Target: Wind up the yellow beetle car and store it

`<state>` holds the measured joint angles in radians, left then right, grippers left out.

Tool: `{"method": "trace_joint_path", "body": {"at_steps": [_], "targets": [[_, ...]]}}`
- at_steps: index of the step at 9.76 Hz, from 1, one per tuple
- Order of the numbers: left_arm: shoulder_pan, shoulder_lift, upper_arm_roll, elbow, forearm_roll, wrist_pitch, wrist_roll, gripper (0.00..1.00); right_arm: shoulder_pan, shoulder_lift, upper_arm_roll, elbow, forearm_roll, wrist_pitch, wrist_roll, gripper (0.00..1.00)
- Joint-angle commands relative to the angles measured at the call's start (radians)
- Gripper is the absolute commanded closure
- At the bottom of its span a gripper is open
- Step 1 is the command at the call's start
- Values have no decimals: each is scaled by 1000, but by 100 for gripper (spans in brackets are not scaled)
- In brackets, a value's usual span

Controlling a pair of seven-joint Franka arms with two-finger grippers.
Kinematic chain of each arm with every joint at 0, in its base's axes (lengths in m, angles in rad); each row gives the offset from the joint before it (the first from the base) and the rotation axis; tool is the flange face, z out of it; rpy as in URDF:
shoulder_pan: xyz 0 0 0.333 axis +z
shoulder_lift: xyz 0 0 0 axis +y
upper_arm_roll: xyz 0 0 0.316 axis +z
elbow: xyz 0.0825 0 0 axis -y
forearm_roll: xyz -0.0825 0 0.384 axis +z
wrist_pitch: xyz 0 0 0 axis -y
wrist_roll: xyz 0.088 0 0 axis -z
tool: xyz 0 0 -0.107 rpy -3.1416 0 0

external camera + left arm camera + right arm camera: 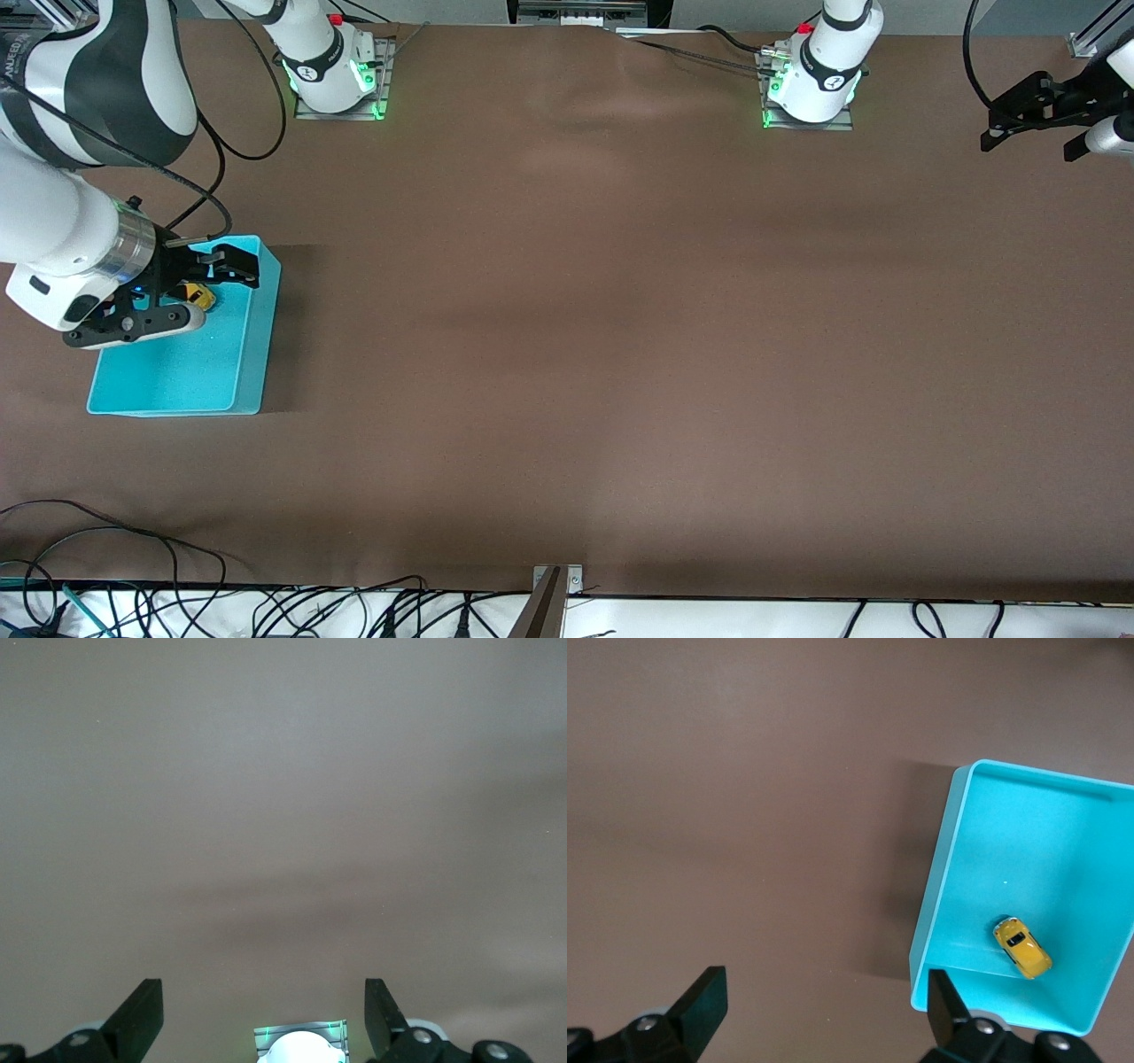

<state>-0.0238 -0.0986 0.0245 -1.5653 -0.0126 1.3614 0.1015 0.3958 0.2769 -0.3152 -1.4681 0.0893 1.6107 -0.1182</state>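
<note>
Brown matte tabletop (567,354), wide and bare across its middle, with both arm bases along the edge farthest from the front camera.

Tiny yellow beetle-shaped toy car (1021,948) with dark windows, lying on the floor of an open turquoise plastic bin (1063,859), close to one inner wall and free of any grip. In the front view only a sliver of that car (198,295) visible, half covered by the black fingers above it. Turquoise bin (239,372) standing at the right arm's end of the table, roughly midway between the bases and the front camera.

Right gripper (208,288) up in the air over the part of the bin farthest from the front camera, black fingers spread wide, holding nothing; in the right wrist view, right gripper (824,1014) with one fingertip before bare table and the other before the bin's wall.

Left gripper (1032,120) raised at the left arm's end of the table, waiting, fingers wide apart and empty; left gripper (264,1014) over bare brown surface in its own wrist view.

Tangle of black cables (266,611) along the table edge nearest the front camera.
</note>
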Motion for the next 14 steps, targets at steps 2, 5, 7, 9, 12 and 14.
{"method": "trace_joint_path", "body": {"at_steps": [2, 5, 7, 9, 12, 14], "targets": [[8, 13, -3, 34, -18, -25, -6, 0, 9, -54, 7, -69, 4, 40, 26, 0], [8, 13, -8, 34, -18, -25, -8, 0, 17, -44, 8, -43, 4, 40, 80, 0], [8, 13, -8, 34, -18, -25, -8, 0, 17, -38, 8, -41, 4, 41, 84, 0], [8, 13, -9, 34, -18, -25, -6, 0, 20, -36, 7, -40, 1, 41, 86, 0], [5, 14, -8, 33, -20, -25, -3, 0, 20, -24, 7, -23, 0, 37, 83, 0], [-5, 36, -26, 24, -15, -22, 7, 0, 20, -22, 7, -23, 1, 37, 83, 0]]}}
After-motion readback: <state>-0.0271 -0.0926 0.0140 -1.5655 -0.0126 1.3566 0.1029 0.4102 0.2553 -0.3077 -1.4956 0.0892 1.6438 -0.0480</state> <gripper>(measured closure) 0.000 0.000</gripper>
